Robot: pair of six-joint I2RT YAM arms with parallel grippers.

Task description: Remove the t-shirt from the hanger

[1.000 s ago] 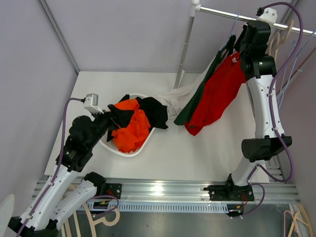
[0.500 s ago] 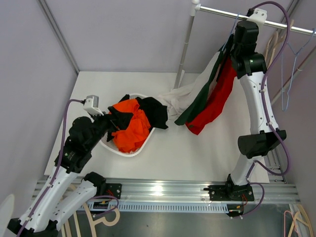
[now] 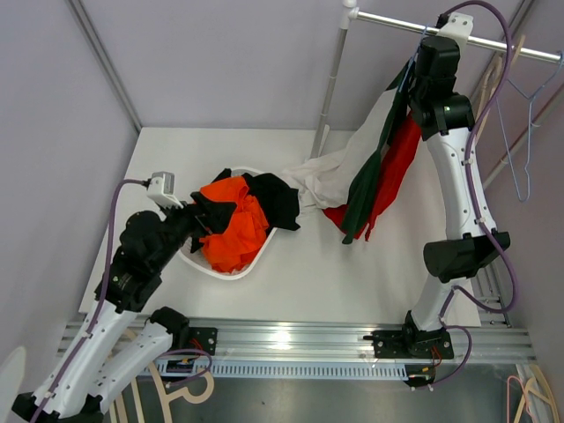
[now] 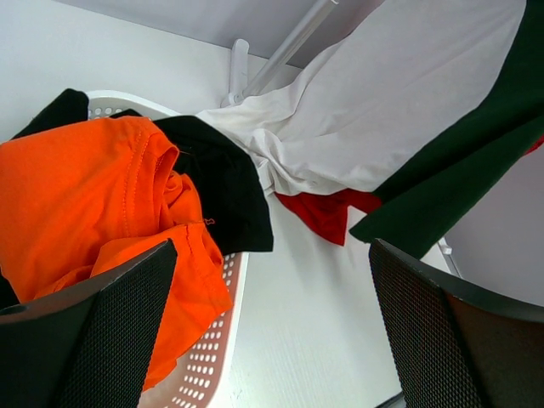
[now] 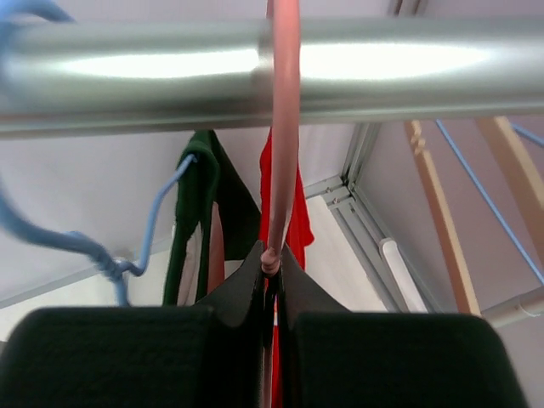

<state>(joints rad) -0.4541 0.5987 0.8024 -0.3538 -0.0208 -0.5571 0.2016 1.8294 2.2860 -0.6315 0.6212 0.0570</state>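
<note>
Okay, red t-shirt [image 3: 401, 159]: on its pink hanger [image 5: 283, 127], hanging from the rail [image 3: 388, 21] at the far right of the table [image 3: 308, 273]; the hem trails down toward the tabletop.
Hanger: the hook is over the rail and its thin pink wire runs straight down into the right gripper [image 5: 270, 270].
Right gripper: arm raised to the rail, jaws pinched narrow on the pink hook wire just under the rail; red cloth shows below the fingers [image 5: 229, 297] in the right wrist view.
Dark green shirt [image 3: 366, 189]: on a blue hanger [image 5: 161, 204] just left of the red one; it overlaps the front of the red shirt in the top view.
White garment [image 3: 339, 172]: draped from the rack side down across the table, its low end touching the basket.
Basket [image 3: 220, 271]: white, perforated, mid-left on the table; it holds an orange garment [image 3: 233, 229] and a black garment [image 3: 275, 201], the black one spilling over the far rim.
Left gripper [image 4: 272, 255]: raised above the basket's left side, fingers [image 4: 110, 323] spread wide with nothing between them, pointing across the basket toward the hanging clothes.
Spare hangers [image 3: 520, 132]: blue and wooden, on the rail to the right of the right arm.
</note>
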